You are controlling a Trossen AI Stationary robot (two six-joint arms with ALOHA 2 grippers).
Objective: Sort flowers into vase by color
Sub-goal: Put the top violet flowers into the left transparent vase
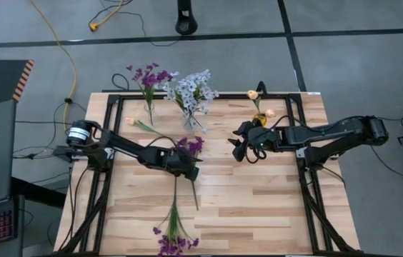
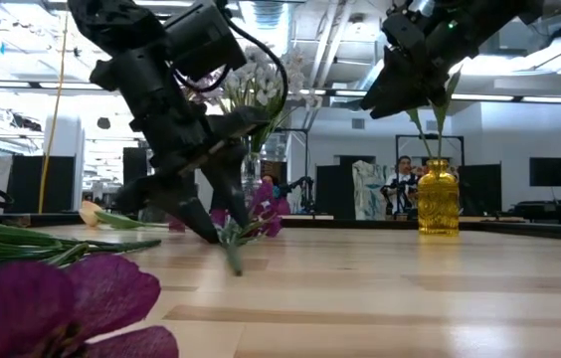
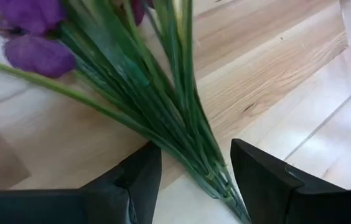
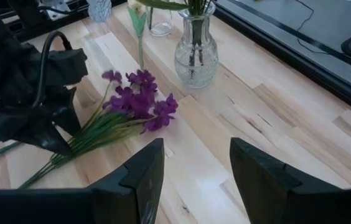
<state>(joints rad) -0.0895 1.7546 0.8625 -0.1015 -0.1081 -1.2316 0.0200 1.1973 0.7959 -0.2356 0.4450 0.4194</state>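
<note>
A purple sprig lies on the table near its middle, its green stems flat on the wood. My left gripper is open and points down with one finger on each side of those stems; I see no touch. A second purple bunch lies at the near edge. A peach bud sprig lies near the left side. My right gripper is open and hangs above the table, right of the sprig.
Three vases stand along the far edge: a clear one with purple flowers, a clear one with pale blue-white flowers, and a yellow one with peach buds. Bare wood shows on the table's right and near-right parts.
</note>
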